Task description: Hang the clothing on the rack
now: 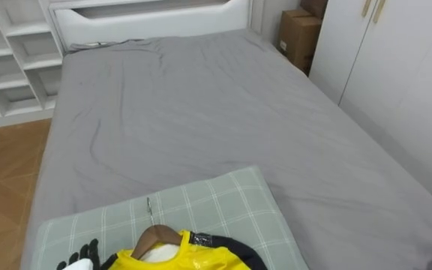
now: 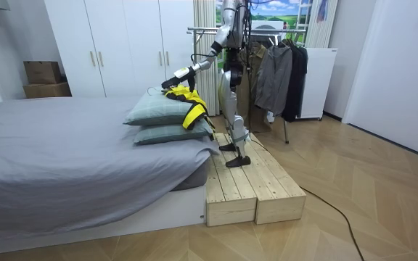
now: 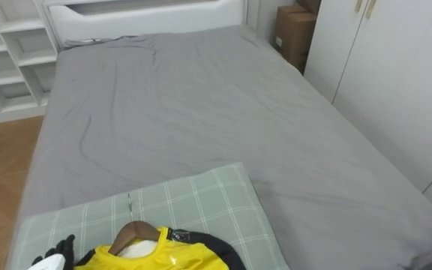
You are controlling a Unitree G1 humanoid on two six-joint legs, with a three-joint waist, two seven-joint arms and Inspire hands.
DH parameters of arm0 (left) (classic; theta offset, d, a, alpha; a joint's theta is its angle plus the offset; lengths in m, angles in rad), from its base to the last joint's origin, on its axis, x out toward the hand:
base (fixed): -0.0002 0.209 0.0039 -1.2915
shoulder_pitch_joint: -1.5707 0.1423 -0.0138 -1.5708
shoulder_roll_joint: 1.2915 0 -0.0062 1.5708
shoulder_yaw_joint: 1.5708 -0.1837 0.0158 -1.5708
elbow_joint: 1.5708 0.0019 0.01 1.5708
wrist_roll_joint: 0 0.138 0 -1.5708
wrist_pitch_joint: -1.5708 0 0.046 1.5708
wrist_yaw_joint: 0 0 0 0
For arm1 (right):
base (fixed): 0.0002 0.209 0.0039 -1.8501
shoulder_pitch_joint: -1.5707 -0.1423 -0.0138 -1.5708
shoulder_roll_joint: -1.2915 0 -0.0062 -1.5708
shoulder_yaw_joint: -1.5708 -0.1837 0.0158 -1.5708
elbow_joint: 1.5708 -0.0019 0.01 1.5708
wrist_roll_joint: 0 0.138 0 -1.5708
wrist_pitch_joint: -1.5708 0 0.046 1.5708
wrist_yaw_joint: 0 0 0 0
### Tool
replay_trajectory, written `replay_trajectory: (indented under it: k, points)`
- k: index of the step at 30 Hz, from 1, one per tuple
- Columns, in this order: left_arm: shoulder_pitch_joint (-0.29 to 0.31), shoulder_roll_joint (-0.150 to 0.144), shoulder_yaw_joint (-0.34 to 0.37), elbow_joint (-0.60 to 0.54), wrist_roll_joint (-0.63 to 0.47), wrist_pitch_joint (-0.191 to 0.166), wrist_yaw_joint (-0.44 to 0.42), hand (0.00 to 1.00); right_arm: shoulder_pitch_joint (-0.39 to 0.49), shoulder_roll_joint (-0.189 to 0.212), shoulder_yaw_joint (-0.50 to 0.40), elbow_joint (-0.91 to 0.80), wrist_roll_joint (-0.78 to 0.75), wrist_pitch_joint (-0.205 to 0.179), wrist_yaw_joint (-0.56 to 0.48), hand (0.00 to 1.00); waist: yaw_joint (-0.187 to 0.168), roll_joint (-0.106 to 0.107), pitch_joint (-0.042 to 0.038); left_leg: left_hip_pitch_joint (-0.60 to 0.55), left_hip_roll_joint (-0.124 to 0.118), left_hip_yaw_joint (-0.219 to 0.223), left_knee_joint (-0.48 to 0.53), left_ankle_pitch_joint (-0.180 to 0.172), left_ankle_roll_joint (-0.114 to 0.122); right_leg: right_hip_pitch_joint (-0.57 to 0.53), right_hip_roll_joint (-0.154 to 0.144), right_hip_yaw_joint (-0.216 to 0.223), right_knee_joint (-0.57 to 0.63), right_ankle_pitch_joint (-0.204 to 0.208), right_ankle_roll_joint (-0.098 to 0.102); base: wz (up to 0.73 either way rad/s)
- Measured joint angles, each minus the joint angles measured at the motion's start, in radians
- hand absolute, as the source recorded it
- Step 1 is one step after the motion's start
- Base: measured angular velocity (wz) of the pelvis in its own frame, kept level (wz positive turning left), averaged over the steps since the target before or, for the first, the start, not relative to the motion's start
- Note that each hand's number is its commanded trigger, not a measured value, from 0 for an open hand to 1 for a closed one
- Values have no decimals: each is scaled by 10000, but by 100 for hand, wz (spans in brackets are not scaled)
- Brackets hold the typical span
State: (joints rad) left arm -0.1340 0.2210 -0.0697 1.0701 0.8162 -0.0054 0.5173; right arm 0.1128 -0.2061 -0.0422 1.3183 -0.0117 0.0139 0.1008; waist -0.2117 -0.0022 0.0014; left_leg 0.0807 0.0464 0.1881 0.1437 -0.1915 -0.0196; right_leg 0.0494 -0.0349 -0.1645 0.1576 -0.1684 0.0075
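Left eye view. Bed (image 1: 201,112) with a grey sheet ran from the lower frame up to a white headboard (image 1: 148,19) at the top. Green checked pillow (image 1: 208,202) lay at lower centre. Yellow garment (image 1: 182,259) with black trim lay on that pillow at the bottom edge, fitted on a wooden hanger (image 1: 156,238) whose metal hook pointed up the frame. Left hand (image 1: 81,255) showed at lower left, just beside the garment's left edge, its dark fingers splayed apart and fairly straight; whether they touched the cloth could not be told. White shelving (image 1: 13,52) stood at upper left above the wood floor (image 1: 6,165); a cardboard box (image 1: 298,37) and white wardrobe doors (image 1: 396,82) occupied the upper right.

Right eye view. Same items, same layout: hand at lower left, garment and hanger at bottom centre on the pillow.

Room view. Robot stood upright on a wooden platform (image 2: 256,185) at the foot of the bed, centre frame, facing the room view's left. One arm reached out level over the garment, which lay on the upper of two stacked pillows, one black-trimmed part hanging over the front edge. Clothes rack (image 2: 209,30) with dark hanging clothes (image 2: 281,72) stood behind the robot.
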Motion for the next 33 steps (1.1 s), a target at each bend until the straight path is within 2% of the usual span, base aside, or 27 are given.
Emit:
replay_trajectory:
  k: [6, 16, 22, 28, 33]
  points:
    - [-195, 15, 362, 14, -6, -2, 10, 0, -46, 9, 101, 6, -424, 102, -46, 0, 30, -39, -2, -15, -1, 1, 2, 0, 0, -11, 0, 2, -5, 1, -1, 0]
    - [-270, 14, 361, 153, -76, -10, 3, 0, -155, 84, 371, 72, -454, 119, -39, 0, 9, -196, 5, -17, 3, 4, 2, 0, 0, -7, 1, -11, -7, 3, -4, 0]
    - [-551, -24, 352, 566, -825, -11, -228, 0, -188, 90, 616, 95, -469, 105, 82, 0, 4, -217, 4, -109, 7, 45, 2, 0, 0, -126, 0, -1, 28, 14, -20, 0]
    - [-790, -19, 328, 744, -1115, -10, -277, 0, -299, 94, 672, 122, -549, 108, 110, 0, 4, -154, 51, -351, 22, 39, 13, 1, 1, -413, 1, -14, 159, 23, -35, 0]
    - [-1019, 9, 53, 1111, -1577, -11, -277, 0, -509, 95, 1091, 11, -552, 92, 95, 0, 17, -196, 78, -604, 30, 44, 58, 2, 4, -722, -1, 12, 288, 37, -55, -1]
